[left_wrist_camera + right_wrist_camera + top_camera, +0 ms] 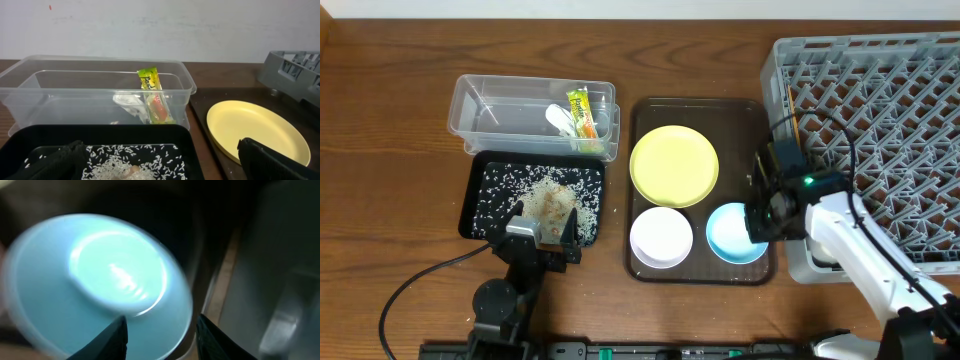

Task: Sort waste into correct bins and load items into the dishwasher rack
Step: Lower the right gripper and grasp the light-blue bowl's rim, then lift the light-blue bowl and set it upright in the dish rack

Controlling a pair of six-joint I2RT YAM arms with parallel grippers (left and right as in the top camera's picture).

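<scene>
My left gripper [542, 230] [165, 167] is open and empty over the front of the black tray [480, 215], above loose rice [535, 188] and a brownish lump [556, 204]. The clear tub [480, 105] holds the snack wrapper [581, 112] [152, 95] and white scrap [558, 119] [129, 102]. My right gripper [758, 215] [165, 335] is closing, its fingers either side of the right rim of the light-blue bowl [728, 238] [90, 280]. The yellow-green plate [674, 165] [255, 127] and white bowl [661, 237] sit nearby. The cup is partly in view beneath my right arm.
The plate and both bowls rest on a dark-brown serving tray [745, 115]. The grey dishwasher rack [890, 100] [292, 67] stands right of it, close to my right arm. A black cable lies on the table at the front left [420, 285].
</scene>
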